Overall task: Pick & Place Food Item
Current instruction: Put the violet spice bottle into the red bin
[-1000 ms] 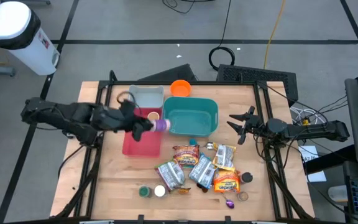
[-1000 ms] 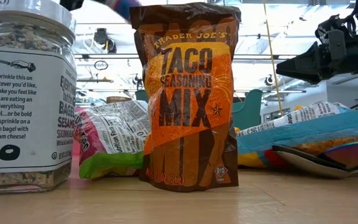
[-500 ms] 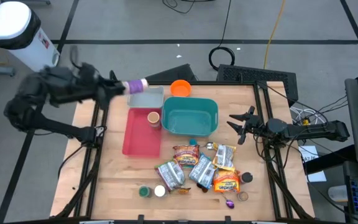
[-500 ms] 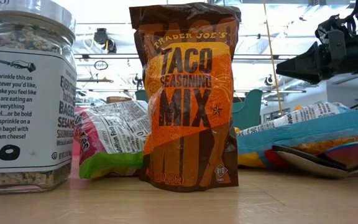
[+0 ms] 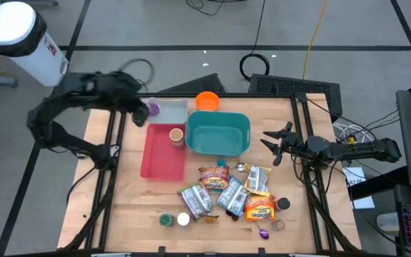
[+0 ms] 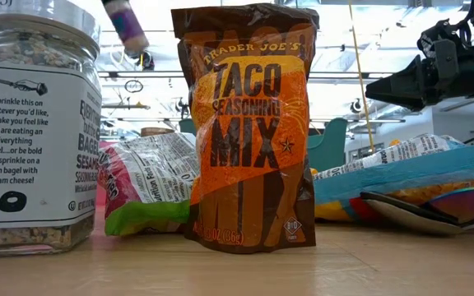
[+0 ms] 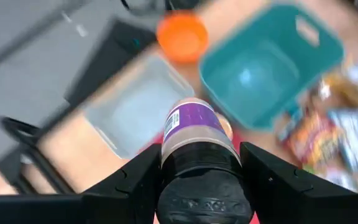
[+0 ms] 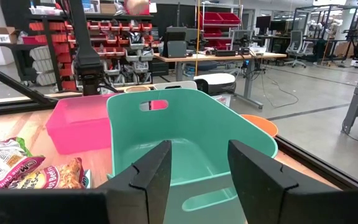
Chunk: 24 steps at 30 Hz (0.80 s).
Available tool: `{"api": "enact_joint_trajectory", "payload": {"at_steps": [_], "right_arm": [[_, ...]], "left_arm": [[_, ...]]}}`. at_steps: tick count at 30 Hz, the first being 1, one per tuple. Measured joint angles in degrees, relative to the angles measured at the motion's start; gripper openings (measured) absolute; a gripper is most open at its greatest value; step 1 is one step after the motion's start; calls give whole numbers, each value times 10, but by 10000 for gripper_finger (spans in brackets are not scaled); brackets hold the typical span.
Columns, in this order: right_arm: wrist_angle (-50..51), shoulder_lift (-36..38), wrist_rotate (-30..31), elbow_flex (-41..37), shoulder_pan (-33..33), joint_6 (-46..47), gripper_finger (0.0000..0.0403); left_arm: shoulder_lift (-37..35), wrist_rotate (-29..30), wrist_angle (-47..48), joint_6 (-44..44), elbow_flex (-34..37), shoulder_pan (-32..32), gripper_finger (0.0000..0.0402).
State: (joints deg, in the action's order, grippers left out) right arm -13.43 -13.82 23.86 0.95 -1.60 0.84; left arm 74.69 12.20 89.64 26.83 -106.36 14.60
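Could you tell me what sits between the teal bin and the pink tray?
In the high view, a small tan cup stands between the teal bin and the pink tray, just inside the tray's corner nearest the bin.

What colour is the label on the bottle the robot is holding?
Purple label, clearest in the left wrist view.

A wooden table carries a grey bin and an orange bowl at its far edge, with a pink tray and a teal bin just nearer. Snack packets lie in a cluster near the front, a spice jar and small lids to their left.
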Motion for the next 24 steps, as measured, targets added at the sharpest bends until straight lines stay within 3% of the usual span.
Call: {"api": "enact_joint_trajectory", "payload": {"at_steps": [9, 16, 24], "right_arm": [[0, -1, 0, 0, 0, 0, 151], [0, -1, -1, 0, 0, 0, 151], [0, -1, -1, 0, 0, 0, 151]], "left_arm": [[28, -42, -5, -49, 162, 65, 202], [9, -112, -117, -72, 294, 112, 202], [17, -130, -194, -76, 391, 121, 202]]}}
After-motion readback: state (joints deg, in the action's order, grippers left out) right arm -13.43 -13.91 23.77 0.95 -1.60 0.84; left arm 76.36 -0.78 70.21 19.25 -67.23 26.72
